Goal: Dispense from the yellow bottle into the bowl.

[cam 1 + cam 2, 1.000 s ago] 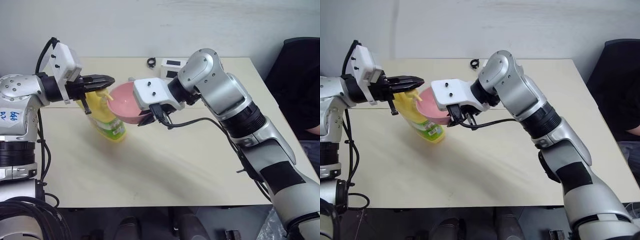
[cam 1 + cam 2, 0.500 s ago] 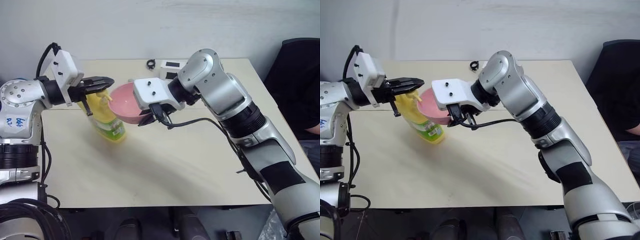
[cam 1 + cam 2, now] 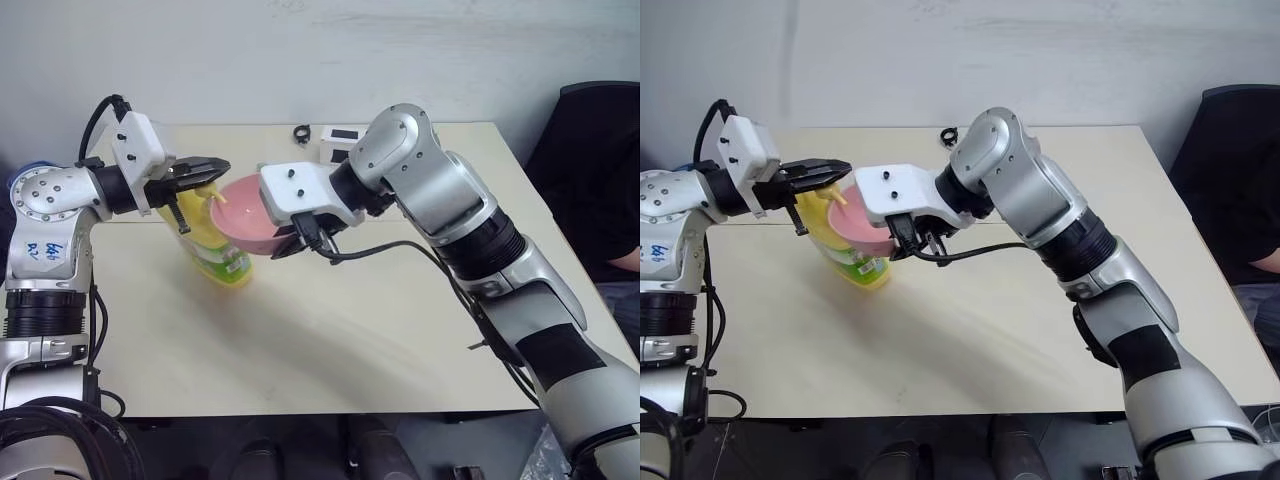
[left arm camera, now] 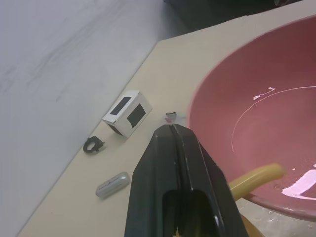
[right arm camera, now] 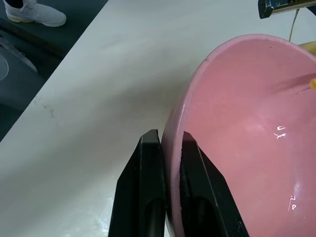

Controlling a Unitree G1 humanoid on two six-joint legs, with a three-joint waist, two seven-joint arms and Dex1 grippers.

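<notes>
Right gripper (image 5: 165, 143) pinches the bowl (image 3: 247, 211) rim, held at the yellow bottle's (image 3: 215, 243) three o'clock; left gripper (image 3: 212, 167), closed and empty, presses the pump.

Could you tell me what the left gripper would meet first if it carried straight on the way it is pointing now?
Most likely the pink bowl held by the right gripper: the shut left gripper sits over the yellow bottle pump, aimed across the bowl's rim, though depth is unclear.
</notes>
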